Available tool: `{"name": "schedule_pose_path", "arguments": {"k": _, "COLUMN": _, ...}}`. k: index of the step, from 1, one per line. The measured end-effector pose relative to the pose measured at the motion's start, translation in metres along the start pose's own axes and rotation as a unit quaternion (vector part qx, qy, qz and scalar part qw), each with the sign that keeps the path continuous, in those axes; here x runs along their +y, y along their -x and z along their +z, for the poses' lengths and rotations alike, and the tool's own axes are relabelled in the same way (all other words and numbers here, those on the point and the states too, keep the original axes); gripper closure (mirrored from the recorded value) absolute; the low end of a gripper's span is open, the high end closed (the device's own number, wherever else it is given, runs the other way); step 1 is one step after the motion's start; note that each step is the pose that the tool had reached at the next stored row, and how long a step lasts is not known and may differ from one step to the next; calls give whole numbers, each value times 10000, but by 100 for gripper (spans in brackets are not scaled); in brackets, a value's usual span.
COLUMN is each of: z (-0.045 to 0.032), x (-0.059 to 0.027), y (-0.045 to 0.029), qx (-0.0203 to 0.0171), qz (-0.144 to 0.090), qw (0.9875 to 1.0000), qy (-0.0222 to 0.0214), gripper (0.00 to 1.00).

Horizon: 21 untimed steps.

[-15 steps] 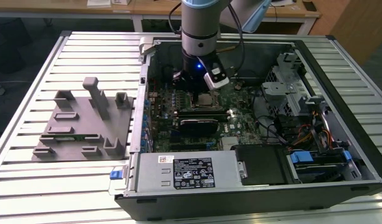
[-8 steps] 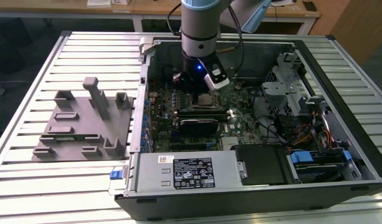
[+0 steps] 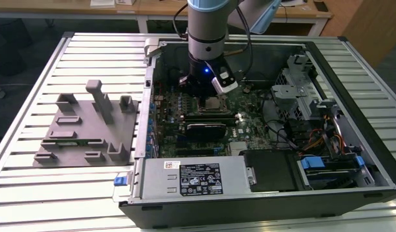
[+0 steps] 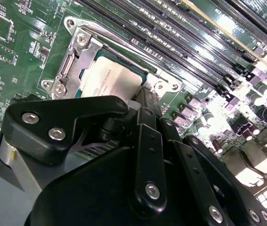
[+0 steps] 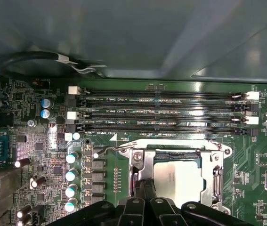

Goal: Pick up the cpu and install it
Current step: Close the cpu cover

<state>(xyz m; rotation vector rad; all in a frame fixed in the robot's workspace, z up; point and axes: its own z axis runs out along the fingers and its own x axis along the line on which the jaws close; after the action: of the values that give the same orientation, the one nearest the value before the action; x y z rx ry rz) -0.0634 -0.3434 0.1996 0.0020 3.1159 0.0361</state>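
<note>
The cpu (image 5: 178,176) lies flat in the motherboard's (image 5: 39,150) socket, framed by the open metal bracket (image 5: 216,175), inside the computer case (image 3: 378,159) on the slatted desk (image 3: 30,72). The tool (image 5: 142,187) is clenched, its fingertips pressed together with nothing between them, right at the chip's edge.

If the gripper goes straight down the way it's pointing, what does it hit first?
Probably the cpu, near its edge, lying in the socket; the gripper points down there, though depth is unclear.
</note>
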Motion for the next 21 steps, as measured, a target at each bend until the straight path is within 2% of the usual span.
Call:
{"name": "schedule_pose_path", "arguments": {"k": 17, "z": 3, "x": 0, "y": 30, "qx": 0, "qz": -1, "qw": 10000, "qy": 1, "gripper": 89}}
{"name": "schedule_pose_path", "arguments": {"k": 21, "z": -24, "x": 1, "y": 31, "qx": 0, "qz": -1, "qw": 10000, "qy": 0, "gripper": 89}}
